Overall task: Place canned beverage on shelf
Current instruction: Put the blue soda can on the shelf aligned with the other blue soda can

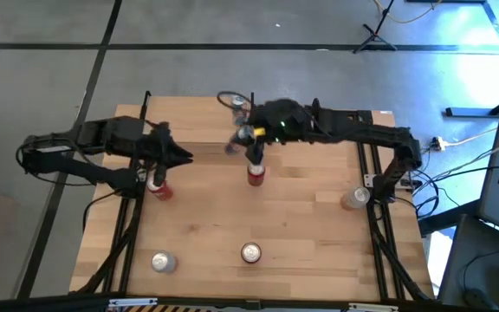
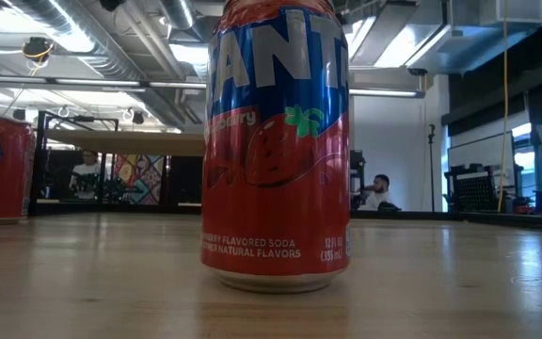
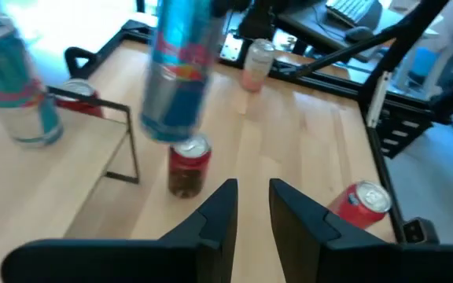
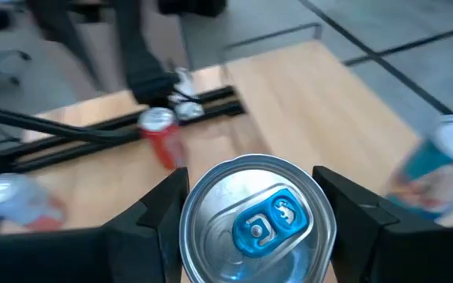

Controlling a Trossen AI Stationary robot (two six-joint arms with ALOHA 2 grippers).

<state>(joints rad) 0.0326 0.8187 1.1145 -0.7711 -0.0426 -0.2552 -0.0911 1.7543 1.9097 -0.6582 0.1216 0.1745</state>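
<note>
My right gripper (image 1: 248, 137) is shut on a blue-and-silver can (image 3: 175, 71) above the table's middle, near the far edge. From above, the can shows a silver top with a blue tab (image 4: 258, 224). A red can (image 1: 255, 174) stands on the table just below it. The shelf's thin black frame (image 3: 128, 141) stands beside them at the far middle (image 1: 232, 100), with a teal can (image 3: 22, 86) by it. My left gripper (image 1: 180, 157) is nearly shut and empty at the left, next to another red can (image 1: 157, 185). My right gripper pinches the can's upper wall, just under the rim (image 4: 191, 208), between its two fingers (image 4: 157, 212), one on each side. The fingers come from the right, slanting down. The can hangs tilted, clear of the table and above the red can.
More cans stand on the table: a silver one (image 1: 163, 261) at near left, a red-topped one (image 1: 250, 252) at near middle, a pale one (image 1: 354, 198) at right. A red Fanta can (image 2: 276, 141) fills the low view. People sit in the room beyond (image 2: 376, 191).
</note>
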